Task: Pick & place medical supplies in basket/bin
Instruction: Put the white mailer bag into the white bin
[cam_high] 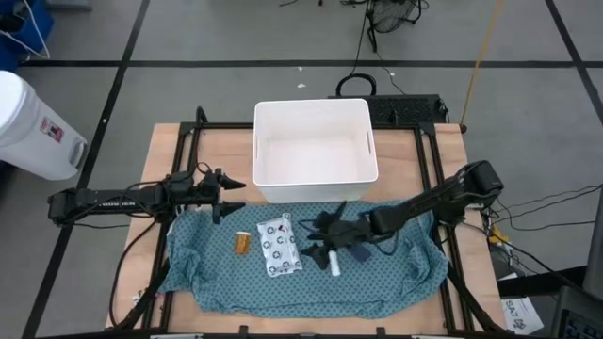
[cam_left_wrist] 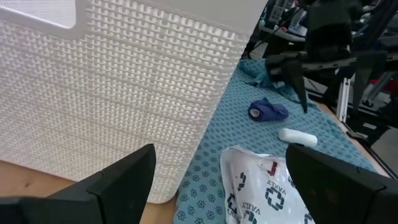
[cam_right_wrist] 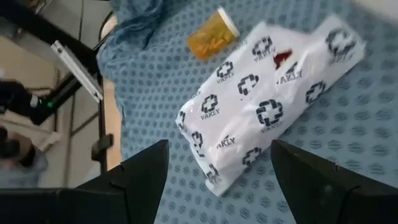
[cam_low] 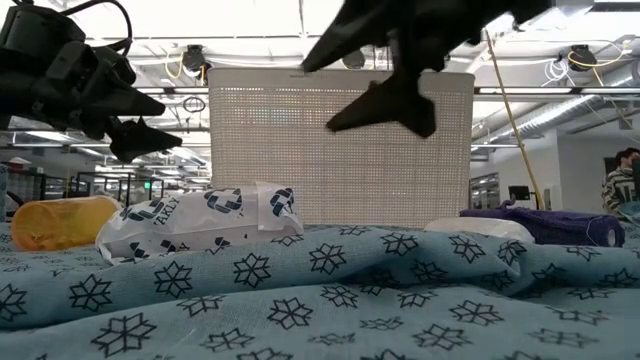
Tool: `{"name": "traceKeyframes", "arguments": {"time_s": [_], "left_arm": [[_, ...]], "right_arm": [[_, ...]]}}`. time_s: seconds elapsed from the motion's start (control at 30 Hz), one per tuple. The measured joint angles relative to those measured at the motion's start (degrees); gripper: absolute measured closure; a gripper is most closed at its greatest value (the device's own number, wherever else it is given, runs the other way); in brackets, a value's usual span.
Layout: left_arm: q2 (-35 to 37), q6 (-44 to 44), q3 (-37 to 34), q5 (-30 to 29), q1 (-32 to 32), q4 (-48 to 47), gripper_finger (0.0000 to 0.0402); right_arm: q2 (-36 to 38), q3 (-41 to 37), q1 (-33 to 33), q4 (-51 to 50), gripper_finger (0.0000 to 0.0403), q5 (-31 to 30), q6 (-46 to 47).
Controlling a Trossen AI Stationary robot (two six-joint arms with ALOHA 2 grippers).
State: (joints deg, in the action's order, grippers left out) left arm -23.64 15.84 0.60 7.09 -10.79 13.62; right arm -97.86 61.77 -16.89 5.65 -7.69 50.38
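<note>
The orange pill bottle (cam_high: 244, 242) lies on its side on the teal cloth, beside the flat white packet (cam_high: 280, 247) with dark ring prints. A small white tube (cam_high: 332, 261) and the dark blue block (cam_low: 545, 225) lie to the packet's right. My right gripper (cam_high: 311, 234) hovers open above the packet's right edge; the packet (cam_right_wrist: 267, 106) and bottle (cam_right_wrist: 211, 37) show between its fingers. My left gripper (cam_high: 231, 193) is open in the air by the near left corner of the white tub (cam_high: 314, 151). Neither touches anything.
The teal patterned cloth (cam_high: 301, 268) covers the table's near half, rumpled at its edges. The tub stands at the table's far middle, its woven wall (cam_left_wrist: 112, 93) close before my left gripper. A white cylindrical container with a red label (cam_high: 33, 127) stands off the table at far left.
</note>
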Motion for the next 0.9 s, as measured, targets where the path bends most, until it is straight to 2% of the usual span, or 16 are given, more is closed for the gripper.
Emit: {"name": "traceKeyframes", "arguments": {"time_s": [0.27,0.63,0.9], "left_arm": [[0.0,0.0,0.0,0.0,0.0,-0.1,0.0041],[0.0,0.2,0.0,0.4,0.0,-0.2,0.0041],[0.0,0.2,0.0,0.4,0.0,-0.2,0.0041]], "right_arm": [[-7.4,4.2,4.5,-0.1,0.0129,10.9,8.4],[-8.0,4.3,6.5,0.1,0.0129,9.3,9.2],[-13.2,4.3,5.9,4.5,0.0129,11.2,12.0]]}}
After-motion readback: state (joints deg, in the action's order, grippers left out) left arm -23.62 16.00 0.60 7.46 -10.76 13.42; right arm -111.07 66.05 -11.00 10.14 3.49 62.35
